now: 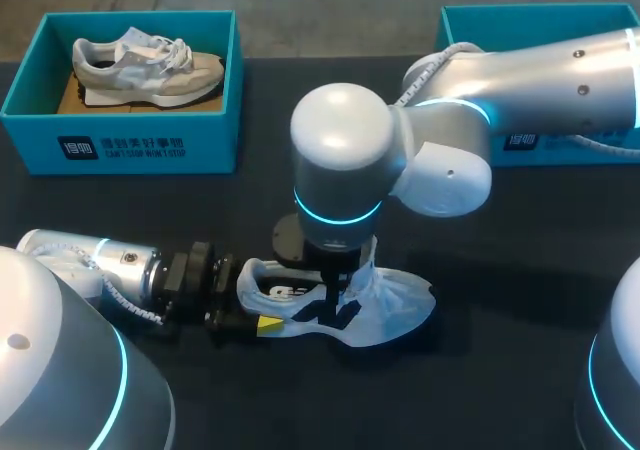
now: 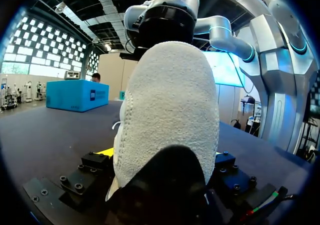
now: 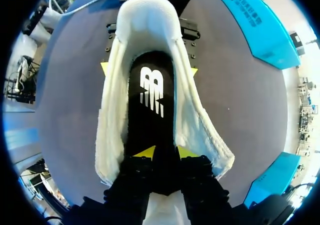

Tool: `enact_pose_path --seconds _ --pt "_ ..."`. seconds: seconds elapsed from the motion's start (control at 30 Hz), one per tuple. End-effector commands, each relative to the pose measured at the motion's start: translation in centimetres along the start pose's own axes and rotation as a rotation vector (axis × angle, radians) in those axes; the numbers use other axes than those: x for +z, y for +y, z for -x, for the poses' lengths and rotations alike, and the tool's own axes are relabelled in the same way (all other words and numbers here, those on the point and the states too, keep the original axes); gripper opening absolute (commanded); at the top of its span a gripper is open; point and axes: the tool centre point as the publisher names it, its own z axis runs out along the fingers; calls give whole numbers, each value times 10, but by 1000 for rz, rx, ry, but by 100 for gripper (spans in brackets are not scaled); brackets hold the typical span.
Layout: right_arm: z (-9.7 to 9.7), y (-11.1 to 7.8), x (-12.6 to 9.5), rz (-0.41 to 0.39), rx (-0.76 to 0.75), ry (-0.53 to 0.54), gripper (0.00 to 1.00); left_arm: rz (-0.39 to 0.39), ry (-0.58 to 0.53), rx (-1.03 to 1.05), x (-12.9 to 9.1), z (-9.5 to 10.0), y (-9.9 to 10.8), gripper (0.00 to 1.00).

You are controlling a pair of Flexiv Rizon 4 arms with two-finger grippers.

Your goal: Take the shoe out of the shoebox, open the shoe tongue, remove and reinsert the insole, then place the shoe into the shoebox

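**Insole step in hand**

Near on the bench (image 1: 520, 290), the shoe (image 1: 390, 305) lies heel-left, and the left fingers (image 3: 105, 67) clamp its heel from both sides. Inside it, the right fingers (image 3: 145, 151) stand apart at the insole (image 3: 150, 92). Next, I judge, comes a fresh pinch. Only the right wrist view shows that gap. The head and right wrist views show the shoebox (image 1: 120, 145) far left.

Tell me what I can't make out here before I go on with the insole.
Head view: the right arm covers the shoe opening and the right tool.
Left wrist view: the shoe's heel fills the frame, hiding the insole.
Right wrist view: the tool's own body mostly covers the shoe's toe.
Head view: edge and arm cut off the right box; contents unseen.
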Motion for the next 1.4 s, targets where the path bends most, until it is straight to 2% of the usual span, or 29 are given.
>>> enact_pose_path --seconds 0.03,0.43,0.87,1.2,1.4 --pt "2 -4 6 6 5 6 25 0 -2 0 -1 -1 3 0" --pt "-4 1 21 -17 23 35 25 0 -2 0 -1 -1 3 0" --pt "-3 4 25 -4 47 -21 30 0 -2 0 -1 -1 3 0" --pt "-12 8 56 -14 22 93 34 0 -2 0 -1 -1 3 0" --pt "-26 11 62 -61 16 164 32 0 -2 0 -1 -1 3 0"
